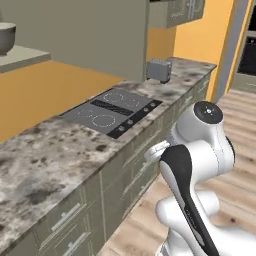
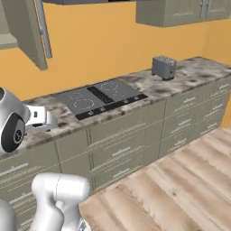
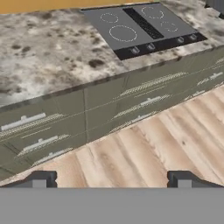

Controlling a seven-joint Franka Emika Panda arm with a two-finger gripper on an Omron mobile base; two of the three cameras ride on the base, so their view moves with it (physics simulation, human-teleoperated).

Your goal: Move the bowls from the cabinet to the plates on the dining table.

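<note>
Arm by the stone desk, bowl up on the shelf

The speckled desk [image 1: 45,160] carries a black hob [image 1: 112,111] and, farther along, a toaster [image 1: 159,70]. Drawer fronts [image 3: 109,109] face the wood floor [image 3: 144,153]. A bowl [image 1: 6,38] sits on the cabinet [image 2: 27,31] shelf, top left. The jaws [image 3: 111,178] are spread wide, holding nothing

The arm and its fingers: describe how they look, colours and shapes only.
The arm is glossy white, built of rounded, bulbous segments, with a dark band running along one link and a dark round cap at a joint. In the hand view the gripper ends in two small, dark grey, blocky fingers. No cables show.
</note>
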